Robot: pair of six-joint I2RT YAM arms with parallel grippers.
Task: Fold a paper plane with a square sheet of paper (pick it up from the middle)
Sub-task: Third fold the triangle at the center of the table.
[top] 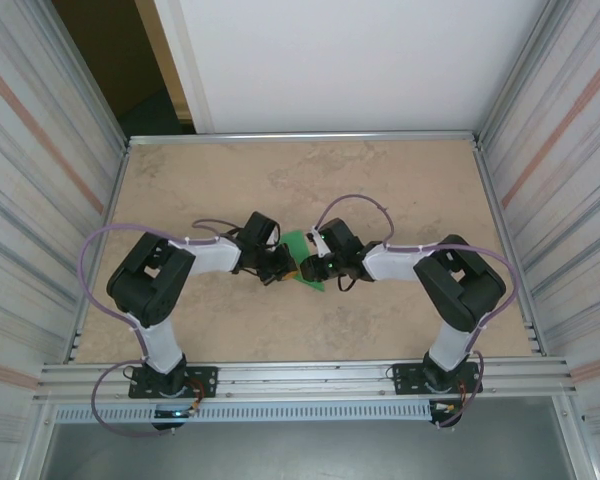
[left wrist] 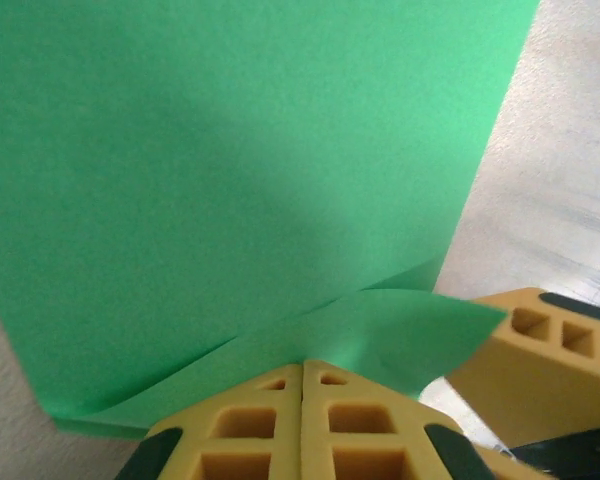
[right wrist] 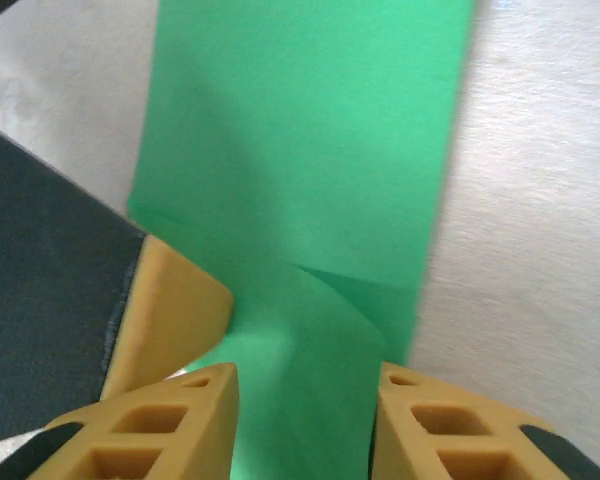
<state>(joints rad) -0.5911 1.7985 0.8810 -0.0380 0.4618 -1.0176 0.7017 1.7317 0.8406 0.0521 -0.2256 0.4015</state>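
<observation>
The square sheet of paper is bright green and partly folded, lying at the table's middle between both arms. In the left wrist view the paper has a raised flap along its near edge. My left gripper is shut on that flap, its yellow fingers pressed together. In the right wrist view the paper is a long green strip with a slanted crease. It runs between the spread fingers of my right gripper, which is open. The two grippers, left and right, almost touch over the paper.
The beige table has metal rails along its sides and corrugated walls left and right. A left fingertip sits close beside my right gripper, and a right finger sits close beside my left gripper.
</observation>
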